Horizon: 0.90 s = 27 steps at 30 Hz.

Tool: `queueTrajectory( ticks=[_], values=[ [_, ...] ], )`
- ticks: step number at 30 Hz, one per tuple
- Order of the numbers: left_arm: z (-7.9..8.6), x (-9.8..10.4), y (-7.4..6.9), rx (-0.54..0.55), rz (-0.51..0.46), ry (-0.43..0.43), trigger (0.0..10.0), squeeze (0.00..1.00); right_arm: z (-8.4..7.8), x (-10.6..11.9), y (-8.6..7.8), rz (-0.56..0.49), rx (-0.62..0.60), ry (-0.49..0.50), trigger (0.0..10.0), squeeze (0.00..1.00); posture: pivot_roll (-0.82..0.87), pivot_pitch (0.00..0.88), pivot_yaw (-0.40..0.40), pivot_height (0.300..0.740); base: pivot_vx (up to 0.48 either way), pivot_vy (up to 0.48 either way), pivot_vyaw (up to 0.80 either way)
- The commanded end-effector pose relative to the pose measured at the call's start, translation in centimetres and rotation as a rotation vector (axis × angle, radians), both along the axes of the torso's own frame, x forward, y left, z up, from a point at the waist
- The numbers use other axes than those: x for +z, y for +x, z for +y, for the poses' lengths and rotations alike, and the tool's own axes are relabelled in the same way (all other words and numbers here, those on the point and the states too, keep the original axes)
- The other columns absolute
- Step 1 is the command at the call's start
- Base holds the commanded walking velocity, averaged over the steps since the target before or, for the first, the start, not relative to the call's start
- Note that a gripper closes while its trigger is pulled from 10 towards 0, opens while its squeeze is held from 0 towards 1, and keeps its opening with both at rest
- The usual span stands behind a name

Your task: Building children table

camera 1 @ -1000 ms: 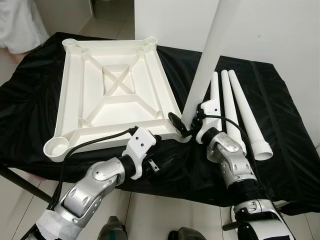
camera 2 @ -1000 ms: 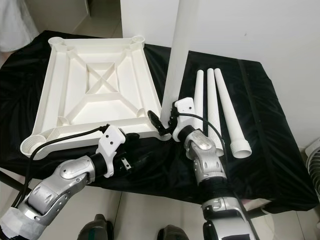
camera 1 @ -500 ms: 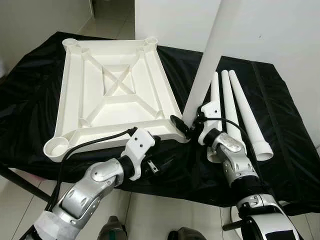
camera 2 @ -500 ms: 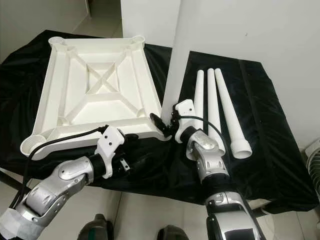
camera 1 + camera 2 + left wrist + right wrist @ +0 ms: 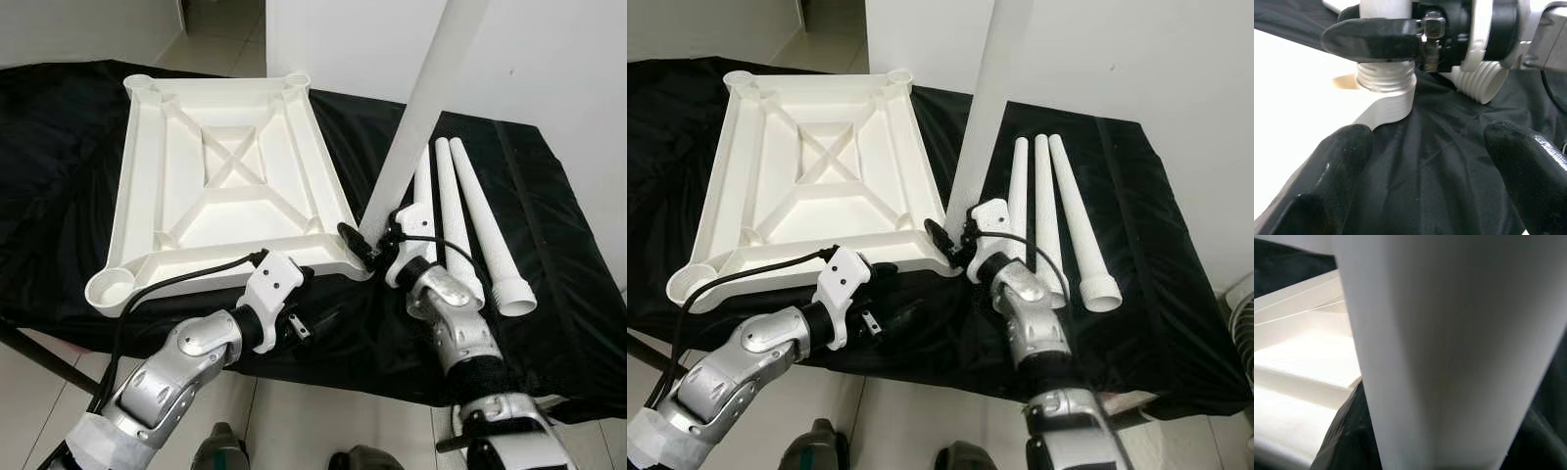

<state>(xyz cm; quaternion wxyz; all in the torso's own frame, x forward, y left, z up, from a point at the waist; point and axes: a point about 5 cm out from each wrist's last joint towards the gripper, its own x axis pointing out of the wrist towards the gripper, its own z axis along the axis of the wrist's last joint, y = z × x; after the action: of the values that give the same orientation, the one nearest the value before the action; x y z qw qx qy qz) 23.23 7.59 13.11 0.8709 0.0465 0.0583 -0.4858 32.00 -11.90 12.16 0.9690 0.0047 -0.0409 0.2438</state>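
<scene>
The white plastic tabletop (image 5: pixel 220 186) lay upside down on the black cloth (image 5: pixel 59 176). The left gripper (image 5: pixel 1425 161) hung low off its near edge, fingers spread, gripping nothing. The right gripper (image 5: pixel 370 247) was clamped around the base of a tall white table leg (image 5: pixel 421 103), tilted, at the near right corner socket (image 5: pixel 1386 90). Three spare white legs (image 5: pixel 460 220) lay beside it.

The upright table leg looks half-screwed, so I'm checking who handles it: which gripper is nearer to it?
Right. The right gripper clamps the upright leg at its base; the left gripper hovers open, short of it.
</scene>
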Motion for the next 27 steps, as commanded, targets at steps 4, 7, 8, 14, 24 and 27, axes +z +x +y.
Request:
queueTrajectory(
  ticks=[4, 7, 8, 14, 24, 27],
  values=[
    [-0.3, 0.2, -0.5, -0.102, 0.014, -0.010, 10.0, 0.00, 0.0, -0.5, -0.2, 0.054, -0.269, 0.011, 10.0, 0.00, 0.06, 0.030, -0.043, 0.740, 0.000, 0.000, 0.00],
    [-0.3, 0.2, -0.5, -0.105, 0.015, -0.010, 10.0, 0.00, 0.7, -0.6, -0.5, 0.075, -0.361, 0.012, 10.0, 0.00, 0.06, 0.034, -0.044, 0.740, 0.000, 0.000, 0.00],
    [-0.3, 0.2, -0.5, -0.105, 0.015, -0.010, 10.0, 0.00, 0.7, -0.6, -0.5, 0.075, -0.361, 0.012, 10.0, 0.00, 0.06, 0.034, -0.044, 0.740, 0.000, 0.000, 0.00],
    [-0.4, 0.3, -0.5, -0.106, 0.015, -0.013, 10.0, 0.00, 1.8, -0.5, -0.9, 0.084, -0.349, 0.059, 10.0, 0.00, 0.06, 0.035, -0.042, 0.740, 0.000, 0.000, 0.00],
    [-0.6, 0.3, -0.4, -0.105, 0.013, -0.017, 10.0, 0.00, 0.7, 0.7, -0.5, 0.041, -0.252, 0.062, 10.0, 1.00, 0.06, 0.034, -0.047, 0.740, 0.000, 0.000, 0.00],
    [-0.6, 0.3, -0.5, -0.104, 0.012, -0.017, 10.0, 0.00, 0.5, 1.1, -0.2, 0.028, -0.162, 0.051, 10.0, 1.00, 0.06, 0.034, -0.047, 0.740, 0.000, 0.000, 0.00]
  ],
)
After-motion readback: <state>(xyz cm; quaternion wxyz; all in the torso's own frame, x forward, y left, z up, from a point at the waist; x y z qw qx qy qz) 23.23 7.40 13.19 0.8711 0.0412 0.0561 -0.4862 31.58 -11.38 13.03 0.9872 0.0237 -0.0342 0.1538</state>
